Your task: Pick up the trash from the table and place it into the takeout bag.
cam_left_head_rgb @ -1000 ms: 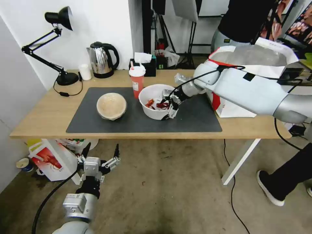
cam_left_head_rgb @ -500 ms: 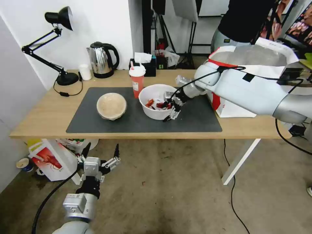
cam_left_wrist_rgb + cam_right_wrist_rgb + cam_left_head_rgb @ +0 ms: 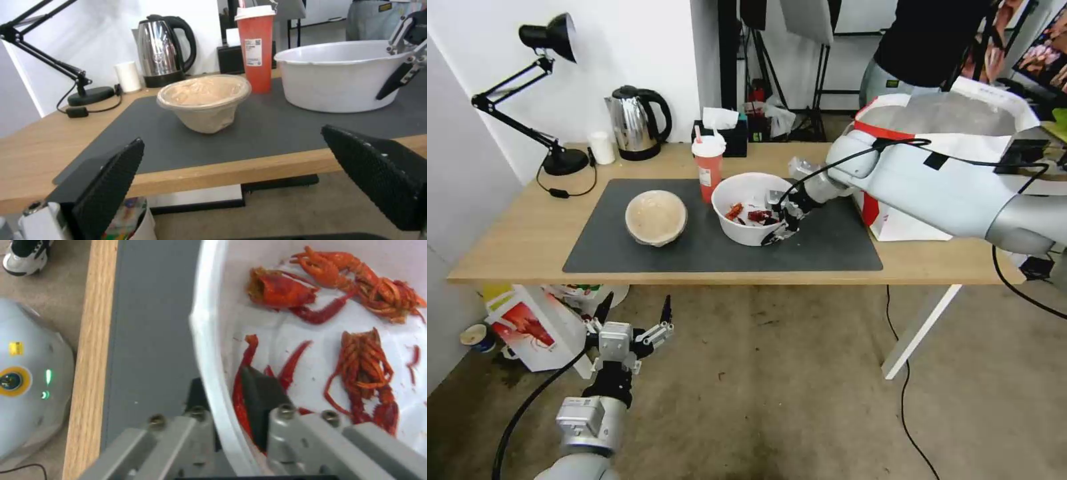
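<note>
White bowl (image 3: 748,208) rim sits pinched in my right tool (image 3: 779,225), one finger each side; next, a level lift toward the bag (image 3: 954,133); left tool (image 3: 630,319) idle, spread

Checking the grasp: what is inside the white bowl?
Red crayfish scraps lie in the white bowl, and one finger of the right gripper reaches inside its rim. That finger hides the scraps beneath it.

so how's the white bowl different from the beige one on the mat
The white bowl is wider than the beige bowl and holds red crayfish scraps, while the beige bowl looks covered with a film. The right gripper straddles the white bowl's rim, one finger inside and one outside; nothing touches the beige bowl. Both stand upright on the dark mat.
</note>
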